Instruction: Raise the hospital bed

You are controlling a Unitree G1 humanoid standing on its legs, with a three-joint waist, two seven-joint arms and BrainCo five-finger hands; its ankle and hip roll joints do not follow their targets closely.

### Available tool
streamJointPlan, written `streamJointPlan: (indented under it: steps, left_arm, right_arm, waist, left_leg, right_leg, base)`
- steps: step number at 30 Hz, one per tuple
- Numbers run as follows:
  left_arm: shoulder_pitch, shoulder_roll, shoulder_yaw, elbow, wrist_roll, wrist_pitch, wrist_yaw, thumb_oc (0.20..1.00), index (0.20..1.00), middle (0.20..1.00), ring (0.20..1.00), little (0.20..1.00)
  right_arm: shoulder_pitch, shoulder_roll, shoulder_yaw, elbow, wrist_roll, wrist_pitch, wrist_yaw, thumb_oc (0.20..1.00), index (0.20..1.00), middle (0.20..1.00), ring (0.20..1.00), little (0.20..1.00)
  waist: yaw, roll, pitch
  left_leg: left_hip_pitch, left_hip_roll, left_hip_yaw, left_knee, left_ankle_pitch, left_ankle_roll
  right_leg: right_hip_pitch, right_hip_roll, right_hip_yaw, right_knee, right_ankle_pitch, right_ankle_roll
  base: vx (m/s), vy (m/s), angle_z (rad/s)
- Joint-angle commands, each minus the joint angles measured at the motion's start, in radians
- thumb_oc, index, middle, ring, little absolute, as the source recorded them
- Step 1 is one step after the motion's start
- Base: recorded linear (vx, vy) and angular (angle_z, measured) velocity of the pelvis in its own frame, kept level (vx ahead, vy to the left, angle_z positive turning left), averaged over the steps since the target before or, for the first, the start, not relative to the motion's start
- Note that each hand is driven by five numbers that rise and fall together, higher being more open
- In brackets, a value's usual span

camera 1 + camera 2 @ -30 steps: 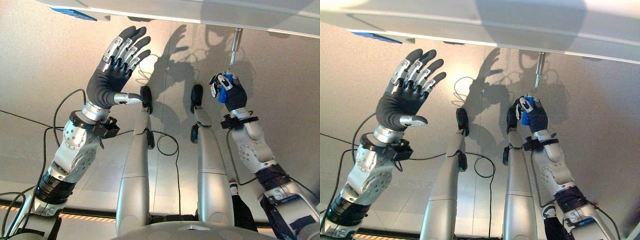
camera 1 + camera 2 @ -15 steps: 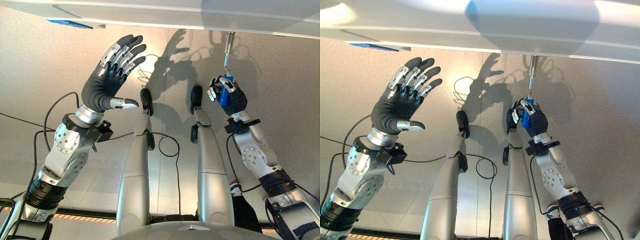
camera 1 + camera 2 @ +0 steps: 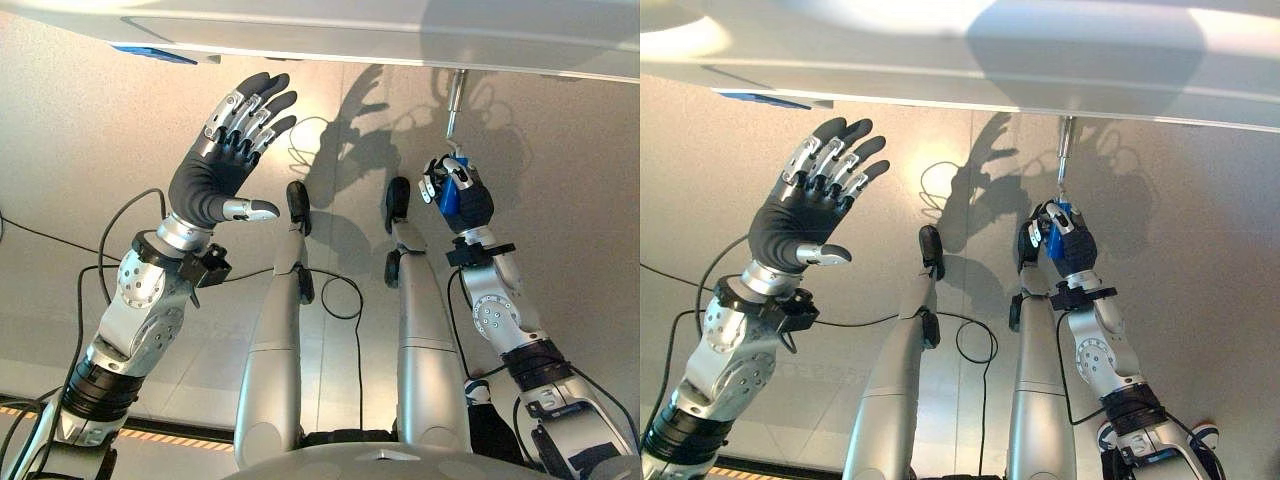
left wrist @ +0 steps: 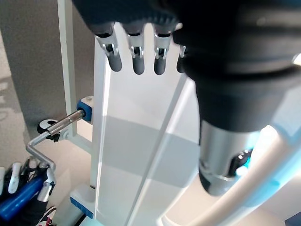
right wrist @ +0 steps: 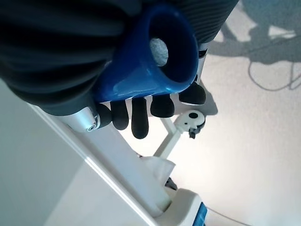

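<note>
The hospital bed runs as a white frame edge across the far side of the scene, above a pale floor. Under that edge, on the robot's right, a metal crank hangs down from the frame and ends in a blue handle. The right hand has its fingers curled round the blue handle, and its own wrist view shows the handle's open blue end with dark fingertips wrapped beneath it. The left hand is raised in the air well apart from the crank, fingers pointing forward, straight and spread wide with the thumb out, holding nothing, close below the bed frame.
</note>
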Motion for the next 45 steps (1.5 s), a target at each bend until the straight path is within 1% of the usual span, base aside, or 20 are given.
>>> streamJointPlan:
  steps: [1,2,4,5,9,20,21,22,23,29,30,31,32,33,34,35,38,39,40,45]
  left_arm:
    - [-0.026,-0.053,-0.016,-0.058,-0.010,-0.037,0.000,1.000,1.000,1.000,1.000,1.000]
    - [-0.032,-0.045,-0.023,-0.056,-0.010,-0.038,0.009,1.000,1.000,1.000,1.000,1.000]
    - [-0.034,-0.040,-0.031,-0.058,-0.015,-0.037,0.009,1.000,1.000,1.000,1.000,1.000]
    - [-0.038,-0.017,-0.051,-0.062,-0.022,-0.036,0.011,1.000,1.000,1.000,1.000,1.000]
    - [-0.060,0.014,-0.088,-0.069,-0.030,-0.032,0.011,1.000,1.000,1.000,1.000,1.000]
    - [-0.093,0.003,-0.110,-0.049,-0.021,-0.044,0.027,1.000,1.000,1.000,1.000,1.000]
    - [-0.093,-0.003,-0.111,-0.046,-0.021,-0.042,0.024,1.000,1.000,1.000,1.000,1.000]
    - [-0.093,-0.003,-0.111,-0.046,-0.021,-0.042,0.024,1.000,1.000,1.000,1.000,1.000]
    - [-0.092,-0.009,-0.110,-0.039,-0.022,-0.043,0.021,1.000,1.000,1.000,1.000,1.000]
    - [-0.071,-0.025,-0.153,0.084,-0.024,-0.027,0.024,1.000,1.000,1.000,1.000,1.000]
    - [-0.065,-0.033,-0.173,0.148,-0.023,-0.018,0.024,1.000,1.000,1.000,1.000,1.000]
    - [-0.052,-0.048,-0.210,0.337,0.041,0.004,0.045,1.000,1.000,1.000,1.000,1.000]
    - [-0.053,-0.049,-0.212,0.340,0.042,0.002,0.045,1.000,1.000,1.000,1.000,1.000]
    - [-0.038,-0.071,-0.217,0.504,0.135,0.014,0.068,1.000,1.000,1.000,1.000,1.000]
    - [-0.039,-0.072,-0.218,0.507,0.136,0.012,0.067,1.000,1.000,1.000,1.000,1.000]
    - [-0.030,-0.127,-0.216,0.698,0.222,0.022,0.103,1.000,1.000,1.000,1.000,1.000]
    - [-0.016,-0.181,-0.210,0.842,0.276,0.022,0.107,1.000,1.000,1.000,1.000,1.000]
    - [-0.004,-0.241,-0.190,0.979,0.304,0.025,0.119,1.000,1.000,1.000,1.000,1.000]
    - [-0.004,-0.241,-0.190,0.979,0.304,0.025,0.119,1.000,1.000,1.000,1.000,1.000]
    - [0.033,-0.326,-0.128,1.274,0.427,0.047,0.163,1.000,1.000,1.000,1.000,1.000]
  right_arm:
    - [-0.031,-0.072,-0.275,0.152,0.093,-0.117,-0.259,0.200,0.200,0.200,0.200,0.200]
    - [-0.064,-0.088,-0.284,0.279,0.088,-0.106,-0.296,0.200,0.200,0.200,0.200,0.200]
    - [-0.082,-0.102,-0.280,0.345,0.083,-0.099,-0.302,0.200,0.200,0.200,0.200,0.200]
    - [-0.127,-0.140,-0.268,0.509,0.073,-0.066,-0.324,0.200,0.200,0.200,0.200,0.200]
    - [-0.170,-0.181,-0.221,0.663,0.085,-0.009,-0.303,0.200,0.200,0.200,0.200,0.200]
    - [-0.156,-0.160,-0.225,0.693,0.148,-0.010,-0.276,0.200,0.200,0.200,0.200,0.200]
    - [-0.147,-0.157,-0.215,0.682,0.136,-0.006,-0.267,0.398,0.398,0.398,0.398,0.398]
    - [-0.146,-0.157,-0.215,0.681,0.136,-0.006,-0.268,0.536,0.536,0.536,0.536,0.536]
    - [-0.142,-0.150,-0.219,0.680,0.143,-0.009,-0.260,1.000,1.000,1.000,1.000,1.000]
    - [-0.142,-0.136,-0.195,0.703,0.121,0.004,-0.266,1.000,1.000,1.000,1.000,1.000]
    - [-0.143,-0.135,-0.192,0.718,0.121,0.010,-0.265,1.000,1.000,1.000,1.000,1.000]
    - [-0.146,-0.126,-0.179,0.756,0.111,0.031,-0.268,1.000,1.000,1.000,1.000,1.000]
    - [-0.145,-0.126,-0.179,0.756,0.111,0.031,-0.268,1.000,1.000,1.000,1.000,1.000]
    - [-0.139,-0.121,-0.167,0.794,0.078,0.063,-0.262,1.000,1.000,1.000,1.000,1.000]
    - [-0.138,-0.121,-0.167,0.794,0.078,0.063,-0.261,1.000,1.000,1.000,1.000,1.000]
    - [-0.129,-0.107,-0.165,0.822,0.052,0.080,-0.269,1.000,1.000,1.000,1.000,1.000]
    - [-0.118,-0.090,-0.178,0.852,0.026,0.092,-0.274,1.000,1.000,1.000,1.000,1.000]
    - [-0.092,-0.074,-0.186,0.878,0.000,0.105,-0.275,1.000,1.000,1.000,1.000,1.000]
    - [-0.092,-0.074,-0.186,0.878,0.000,0.105,-0.275,1.000,1.000,1.000,1.000,1.000]
    - [-0.017,-0.023,-0.184,0.906,-0.075,0.131,-0.266,1.000,1.000,1.000,1.000,1.000]
  waist:
    - [-0.039,0.091,-0.015]
    - [-0.035,0.093,-0.015]
    - [-0.030,0.097,-0.015]
    - [-0.021,0.102,-0.015]
    - [-0.013,0.102,-0.015]
    - [-0.015,0.106,-0.015]
    - [-0.017,0.105,-0.015]
    - [-0.017,0.105,-0.015]
    - [-0.019,0.105,-0.015]
    - [-0.026,0.104,-0.015]
    - [-0.027,0.103,-0.015]
    - [-0.028,0.101,-0.015]
    - [-0.028,0.101,-0.015]
    - [-0.029,0.100,-0.015]
    - [-0.029,0.101,-0.015]
    - [-0.034,0.096,-0.015]
    - [-0.035,0.097,-0.015]
    - [-0.039,0.094,-0.015]
    - [-0.039,0.094,-0.015]
    - [-0.052,0.072,-0.015]
  left_leg:
    - [0.045,0.031,-0.035,0.054,-0.081,-0.037]
    - [0.042,0.030,-0.037,0.057,-0.082,-0.036]
    - [0.040,0.030,-0.038,0.058,-0.082,-0.037]
    - [0.041,0.029,-0.040,0.056,-0.083,-0.036]
    - [0.037,0.031,-0.042,0.056,-0.080,-0.038]
    - [0.042,0.034,-0.040,0.054,-0.079,-0.040]
    - [0.046,0.034,-0.039,0.053,-0.080,-0.040]
    - [0.046,0.034,-0.039,0.053,-0.080,-0.040]
    - [0.051,0.035,-0.038,0.054,-0.080,-0.039]
    - [0.077,0.035,-0.035,0.055,-0.078,-0.042]
    - [0.090,0.035,-0.034,0.050,-0.076,-0.043]
    - [0.121,0.035,-0.035,0.046,-0.071,-0.046]
    - [0.123,0.034,-0.035,0.044,-0.070,-0.046]
    - [0.168,0.035,-0.033,0.036,-0.069,-0.049]
    - [0.171,0.035,-0.033,0.034,-0.068,-0.049]
    - [0.221,0.035,-0.032,0.029,-0.068,-0.050]
    - [0.284,0.033,-0.035,0.006,-0.061,-0.050]
    - [0.361,0.033,-0.037,-0.015,-0.064,-0.049]
    - [0.360,0.033,-0.037,-0.015,-0.063,-0.049]
    - [0.570,0.036,-0.042,-0.067,-0.074,-0.051]
  right_leg:
    - [0.065,0.042,-0.058,-0.085,0.028,0.074]
    - [0.066,0.041,-0.061,-0.084,0.026,0.072]
    - [0.066,0.041,-0.063,-0.084,0.026,0.071]
    - [0.069,0.039,-0.066,-0.086,0.027,0.071]
    - [0.069,0.036,-0.071,-0.089,0.029,0.071]
    - [0.070,0.037,-0.072,-0.078,0.021,0.070]
    - [0.071,0.037,-0.072,-0.078,0.022,0.070]
    - [0.072,0.036,-0.072,-0.078,0.022,0.070]
    - [0.077,0.036,-0.072,-0.078,0.020,0.070]
    - [0.112,0.037,-0.075,-0.087,0.023,0.070]
    - [0.126,0.037,-0.077,-0.093,0.025,0.071]
    - [0.161,0.036,-0.081,-0.097,0.026,0.071]
    - [0.163,0.036,-0.082,-0.098,0.026,0.072]
    - [0.207,0.032,-0.089,-0.104,0.025,0.074]
    - [0.209,0.032,-0.090,-0.106,0.025,0.074]
    - [0.266,0.028,-0.098,-0.115,0.024,0.077]
    - [0.332,0.028,-0.104,-0.140,0.031,0.080]
    - [0.412,0.028,-0.113,-0.165,0.031,0.081]
    - [0.412,0.029,-0.114,-0.167,0.032,0.081]
    - [0.653,0.037,-0.130,-0.259,0.039,0.087]
  base:
    - [0.00,-0.016,0.03]
    - [0.00,0.000,0.00]
    - [0.00,0.001,0.02]
    - [0.00,0.003,0.06]
    - [0.00,-0.003,0.06]
    - [0.00,-0.001,0.03]
    - [0.00,0.002,-0.03]
    - [0.00,-0.007,-0.05]
    - [0.00,-0.009,-0.04]
    - [0.00,-0.001,-0.01]
    - [-0.03,0.000,-0.04]
    - [-0.03,0.001,-0.04]
    - [-0.04,0.009,-0.03]
    - [0.00,0.000,0.00]
    - [-0.04,0.007,-0.03]
    - [-0.02,0.009,-0.03]
    - [0.00,0.000,0.00]
    - [0.00,0.000,0.00]
    - [0.05,0.028,0.06]
    - [0.04,-0.003,0.07]
